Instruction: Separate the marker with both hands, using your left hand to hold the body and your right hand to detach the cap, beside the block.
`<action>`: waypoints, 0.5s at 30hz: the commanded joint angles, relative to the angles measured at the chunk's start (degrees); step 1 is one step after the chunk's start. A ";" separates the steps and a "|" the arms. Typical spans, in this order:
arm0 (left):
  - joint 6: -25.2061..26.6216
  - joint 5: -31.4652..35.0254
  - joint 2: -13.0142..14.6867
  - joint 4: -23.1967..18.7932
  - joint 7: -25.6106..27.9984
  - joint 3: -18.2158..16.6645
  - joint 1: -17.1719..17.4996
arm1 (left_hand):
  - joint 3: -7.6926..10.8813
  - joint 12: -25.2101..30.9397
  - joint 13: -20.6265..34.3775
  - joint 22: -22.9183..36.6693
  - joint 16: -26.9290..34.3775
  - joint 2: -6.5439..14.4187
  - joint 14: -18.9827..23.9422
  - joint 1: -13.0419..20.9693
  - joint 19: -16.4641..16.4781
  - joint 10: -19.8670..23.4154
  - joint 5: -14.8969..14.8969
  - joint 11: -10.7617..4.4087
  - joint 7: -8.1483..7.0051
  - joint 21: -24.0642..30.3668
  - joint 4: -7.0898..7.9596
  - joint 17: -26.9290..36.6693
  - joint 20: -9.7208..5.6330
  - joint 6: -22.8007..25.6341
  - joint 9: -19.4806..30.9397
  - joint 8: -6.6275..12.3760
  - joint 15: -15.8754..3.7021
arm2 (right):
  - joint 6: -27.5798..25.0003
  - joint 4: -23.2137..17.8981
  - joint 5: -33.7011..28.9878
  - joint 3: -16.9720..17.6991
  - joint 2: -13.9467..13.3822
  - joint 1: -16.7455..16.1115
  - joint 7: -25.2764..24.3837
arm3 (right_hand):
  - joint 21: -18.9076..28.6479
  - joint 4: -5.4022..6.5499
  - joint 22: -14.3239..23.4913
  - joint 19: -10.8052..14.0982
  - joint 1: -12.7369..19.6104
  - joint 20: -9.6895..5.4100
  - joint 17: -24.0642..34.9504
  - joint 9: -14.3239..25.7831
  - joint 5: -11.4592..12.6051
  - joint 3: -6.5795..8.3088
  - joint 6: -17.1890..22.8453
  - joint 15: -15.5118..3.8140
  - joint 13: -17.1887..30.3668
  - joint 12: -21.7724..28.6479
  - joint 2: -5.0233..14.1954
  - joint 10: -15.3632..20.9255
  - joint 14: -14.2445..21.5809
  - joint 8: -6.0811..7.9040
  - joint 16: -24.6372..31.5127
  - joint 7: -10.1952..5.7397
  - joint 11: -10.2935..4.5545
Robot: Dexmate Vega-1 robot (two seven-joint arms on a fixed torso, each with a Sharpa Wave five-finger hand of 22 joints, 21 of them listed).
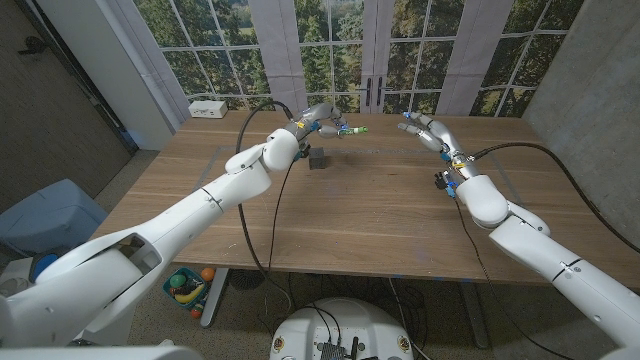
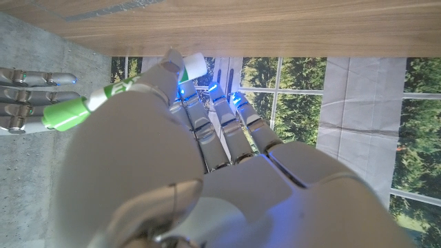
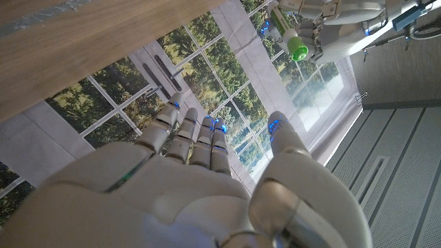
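- Nearest to me, my two arms come in from the bottom corners, and the wooden desk (image 1: 370, 215) spreads wide and bare between them, so I have plenty of room to bring the hands together in the air above it.
- My left hand (image 1: 318, 122) is raised over the far part of the desk and pinches the marker (image 1: 352, 130), whose green cap end points toward my right side.
- My right hand (image 1: 428, 133) hangs well apart from it, spread and holding nothing, fingers reaching toward the marker.
- Next, I judge, I should carry the right hand across, line its fingers up with the cap, close on the green end only, then pull straight along the marker's axis while the left keeps the body steady.
- Far edge and window lie close behind both hands, so I would pull sideways, not backward.
- Smallest, the dark block (image 1: 318, 159) sits on the desk just below my left hand; I would stay beside it without knocking it.
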 commanded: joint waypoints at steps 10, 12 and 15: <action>3.42 -2.20 -0.83 -1.14 -3.64 1.58 -1.67 | -0.38 0.30 8.61 0.15 -0.17 1.78 0.56 1.99 0.19 7.94 0.79 -4.82 0.69 -0.12 0.12 0.22 0.33 0.76 0.20 -0.02 -10.01 | -4.01 -4.94 -7.77 -0.03 -1.27 -1.92 -2.74 | 1.54 0.59 0.73 3.25 3.61 -0.90 2.02 0.37 -0.73 -0.50 2.04 -2.84 0.58 0.88 -0.59 2.02 5.66 0.57 3.67 -0.72 -0.22; 3.78 -2.20 -0.82 -1.38 -3.62 1.67 -1.68 | -0.42 0.26 8.68 0.15 -0.17 1.83 0.59 2.01 0.18 7.92 0.86 -4.82 0.66 -0.13 0.15 0.23 0.35 0.74 0.20 -0.04 -10.00 | -4.12 -5.05 -8.55 -0.19 -1.27 -1.89 -3.00 | 1.71 0.66 0.82 3.57 3.94 -1.16 2.41 0.38 -0.83 -0.66 2.17 -3.49 0.68 1.02 -0.63 2.42 6.14 0.56 4.11 -0.83 -0.37; 4.37 -2.23 -0.77 -1.76 -3.49 1.73 -1.58 | -0.49 0.22 8.75 0.15 -0.21 1.81 0.55 2.03 0.17 7.94 0.92 -4.82 0.68 -0.14 0.14 0.24 0.36 0.74 0.19 -0.06 -9.99 | -4.73 -5.38 -10.32 -0.44 -1.00 -1.93 -4.16 | 2.39 0.70 1.02 4.98 4.61 -1.68 3.30 0.40 -1.10 -1.07 2.61 -4.09 0.86 1.20 -0.88 2.93 7.71 0.62 5.34 -0.90 -0.30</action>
